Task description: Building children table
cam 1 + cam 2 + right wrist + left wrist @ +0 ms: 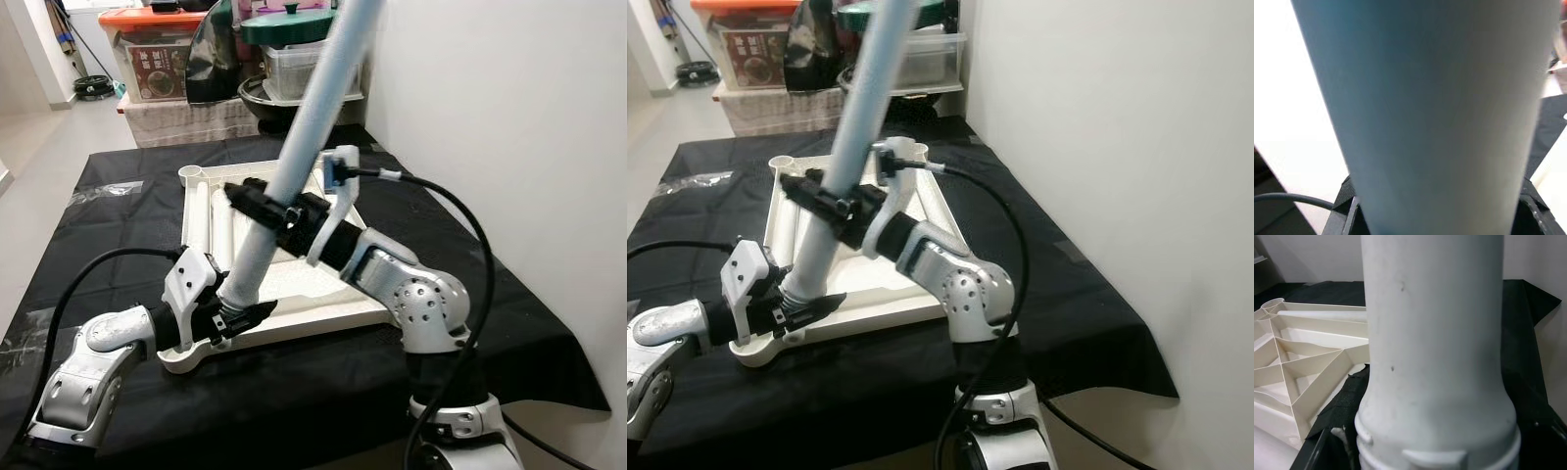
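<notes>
The table leg [294, 162], a long pale tube, leans over the upturned tabletop [333, 311], and both arms are on it. The right gripper [263, 208] is clamped round the shaft about a third of the way up, one black finger either side. The left gripper [230, 315] sits down at the foot, its fingers closed round the flared collar just above the corner socket [186, 360] of the cream, ribbed tabletop lying on the black cloth [108, 211].

Now the axis. The leg's long axis runs from the near left corner of the tabletop, between the left jaws, up through the right jaws and on upward, tilting to the robot's right. Its foot points down at the socket; its free end points up and off to the robot's right. It's well off vertical.

In the left wrist view the collar with its small lugs [1435, 458] sits right at the jaws, the tabletop's ribs [1312, 367] beside it.

The step, as I read it, is seating the leg in that corner socket. To do it well, the right gripper should swing the shaft upright until the axis stands square to the tabletop, while the left steadies the foot over the opening. Whether the lugs are already lined up I can't tell. Push down only once it's straight; forcing it at this lean risks jamming or levering the tabletop off the cloth.
</notes>
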